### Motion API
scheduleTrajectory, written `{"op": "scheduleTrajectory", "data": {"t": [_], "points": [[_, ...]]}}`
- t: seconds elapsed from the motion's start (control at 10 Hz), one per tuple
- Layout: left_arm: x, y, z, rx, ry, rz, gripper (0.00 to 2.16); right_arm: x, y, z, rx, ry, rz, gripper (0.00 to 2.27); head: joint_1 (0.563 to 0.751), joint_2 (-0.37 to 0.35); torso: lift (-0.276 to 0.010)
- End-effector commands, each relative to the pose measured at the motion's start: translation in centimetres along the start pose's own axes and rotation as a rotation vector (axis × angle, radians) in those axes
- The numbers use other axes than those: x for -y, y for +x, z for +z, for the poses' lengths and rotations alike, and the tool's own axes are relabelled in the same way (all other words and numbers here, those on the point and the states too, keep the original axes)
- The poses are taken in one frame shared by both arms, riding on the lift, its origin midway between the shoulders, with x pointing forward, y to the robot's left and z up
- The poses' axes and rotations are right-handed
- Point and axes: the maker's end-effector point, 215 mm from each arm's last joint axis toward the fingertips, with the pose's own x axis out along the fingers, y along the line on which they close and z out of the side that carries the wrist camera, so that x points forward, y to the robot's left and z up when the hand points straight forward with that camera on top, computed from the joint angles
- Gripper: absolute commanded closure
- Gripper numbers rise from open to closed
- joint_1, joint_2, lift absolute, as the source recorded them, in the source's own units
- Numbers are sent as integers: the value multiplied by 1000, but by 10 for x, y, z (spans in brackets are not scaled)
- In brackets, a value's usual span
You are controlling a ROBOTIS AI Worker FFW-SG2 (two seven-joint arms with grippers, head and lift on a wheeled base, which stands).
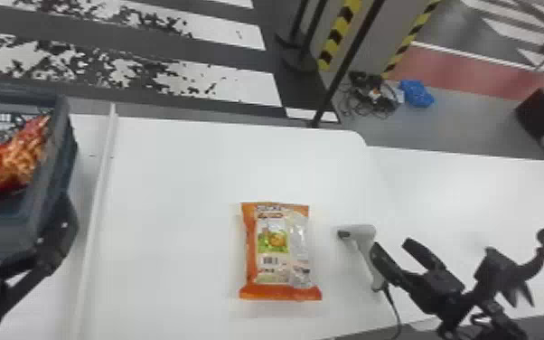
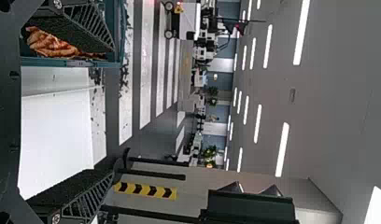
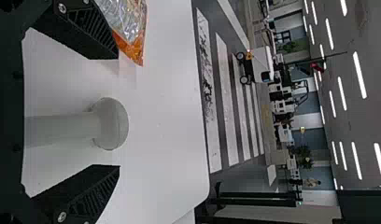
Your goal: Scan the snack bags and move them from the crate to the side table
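An orange and clear snack bag point(image 1: 280, 246) lies flat on the white table. Just right of it is the white handheld scanner point(image 1: 366, 242), its cable trailing toward the front edge. My right gripper point(image 1: 397, 251) stands open at the scanner's right side; in the right wrist view, the scanner point(image 3: 109, 123) shows between the spread fingers of this gripper point(image 3: 117, 112), not gripped. My left gripper point(image 1: 61, 226) is beside the crate's right side, and in its wrist view the gripper point(image 2: 115, 112) is open and holds nothing. Red-orange snack bags point(image 1: 9, 158) lie inside the dark crate point(image 1: 45, 194).
A raised white strip point(image 1: 97, 190) runs along the table point(image 1: 171, 181) between crate and bag. Another white table surface point(image 1: 488, 194) extends to the right, under the right arm. Dark poles and a striped pillar point(image 1: 336, 34) stand behind the table.
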Motion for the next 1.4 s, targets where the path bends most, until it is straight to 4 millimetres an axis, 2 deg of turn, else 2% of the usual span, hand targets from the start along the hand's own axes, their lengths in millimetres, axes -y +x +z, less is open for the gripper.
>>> {"op": "scheduleTrajectory", "data": {"t": [0.0,0.1,0.2,0.3,0.4,0.7,1.0,1.3], "points": [[0,1,-1,-4,-1,0,70,-31,-2,-9,-132,65,90,39,695,-350,-87],[-1,1,-1,-3,2,1,70,-58,-1,-29,-263,163,193,43,695,-350,-87],[-1,1,-1,-4,1,0,70,-77,1,-35,-343,235,275,60,695,-350,-87],[-1,0,-1,-5,2,-1,70,-86,6,-38,-410,234,323,66,695,-350,-87],[-1,0,-3,-10,2,-2,70,-94,14,-37,-449,247,376,66,695,-344,-87],[0,0,-6,-18,3,-3,70,-92,47,-48,-512,297,444,76,695,-312,-87],[0,2,-11,-36,7,1,70,-118,62,-69,-560,300,498,76,695,-281,-87],[-1,2,-17,-53,10,1,70,-144,78,-72,-588,282,545,76,695,-236,-87]]}}
